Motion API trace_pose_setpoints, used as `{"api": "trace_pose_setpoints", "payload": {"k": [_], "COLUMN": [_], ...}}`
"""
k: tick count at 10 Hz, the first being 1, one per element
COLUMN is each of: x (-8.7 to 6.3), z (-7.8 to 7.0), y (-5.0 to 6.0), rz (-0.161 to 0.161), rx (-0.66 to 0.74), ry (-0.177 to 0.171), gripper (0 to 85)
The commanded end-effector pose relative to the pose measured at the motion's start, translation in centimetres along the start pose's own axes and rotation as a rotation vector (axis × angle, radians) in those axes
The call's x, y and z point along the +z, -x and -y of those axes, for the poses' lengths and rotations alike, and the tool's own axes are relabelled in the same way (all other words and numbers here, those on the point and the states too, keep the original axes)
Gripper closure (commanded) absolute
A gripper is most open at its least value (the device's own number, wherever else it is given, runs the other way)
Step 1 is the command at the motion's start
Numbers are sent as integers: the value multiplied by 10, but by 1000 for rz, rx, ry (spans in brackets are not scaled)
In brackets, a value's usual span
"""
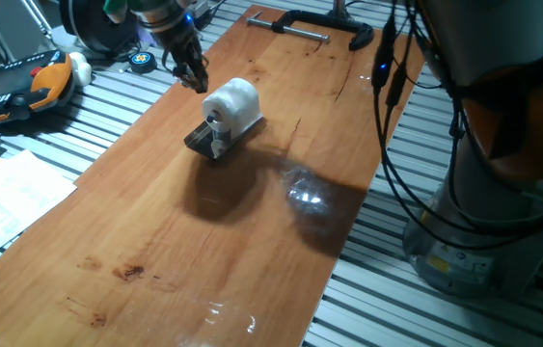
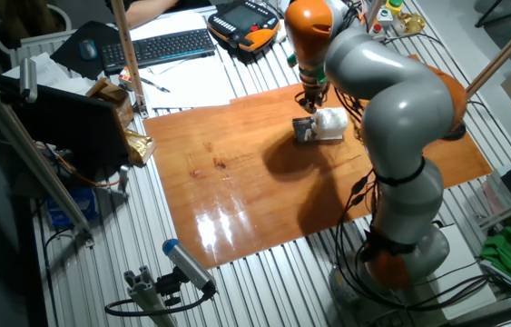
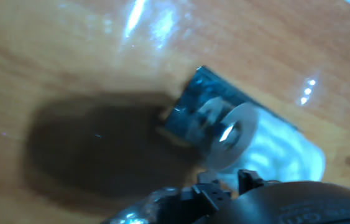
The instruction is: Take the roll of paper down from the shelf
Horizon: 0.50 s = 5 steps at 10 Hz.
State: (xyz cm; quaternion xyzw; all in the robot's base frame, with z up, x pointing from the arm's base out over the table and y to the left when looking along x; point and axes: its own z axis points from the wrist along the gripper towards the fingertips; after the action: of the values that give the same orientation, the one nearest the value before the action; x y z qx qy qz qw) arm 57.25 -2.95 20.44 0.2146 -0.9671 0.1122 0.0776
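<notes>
One fixed view low and close along the tabletop (image 1: 203, 251), the other high and far across it, hand view blurred, from well above the table, all sharing the wood.

The arm bends over the table from its base, wrist pointing down. Its gripper (image 1: 192, 75) hangs well above the wood, dark fingers (image 1: 197, 71) close together; how the jaws stand is unclear.

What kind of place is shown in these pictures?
Most likely a robotics lab or workshop. The wooden board lies on a slotted aluminium bench, an orange-and-grey robot arm stands at it, and a keyboard and an orange teach pendant lie nearby.
</notes>
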Motion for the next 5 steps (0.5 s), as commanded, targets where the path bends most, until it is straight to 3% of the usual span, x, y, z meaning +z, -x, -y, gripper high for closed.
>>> {"api": "trace_pose_setpoints", "payload": {"k": [1, 3, 5], "x": [5, 19, 31], "z": [10, 27, 33], "y": [2, 3, 2], "rz": [-3, -16, -32], "rx": [0, 1, 0], "ry": [-1, 2, 20], "gripper": [213, 130, 97]}}
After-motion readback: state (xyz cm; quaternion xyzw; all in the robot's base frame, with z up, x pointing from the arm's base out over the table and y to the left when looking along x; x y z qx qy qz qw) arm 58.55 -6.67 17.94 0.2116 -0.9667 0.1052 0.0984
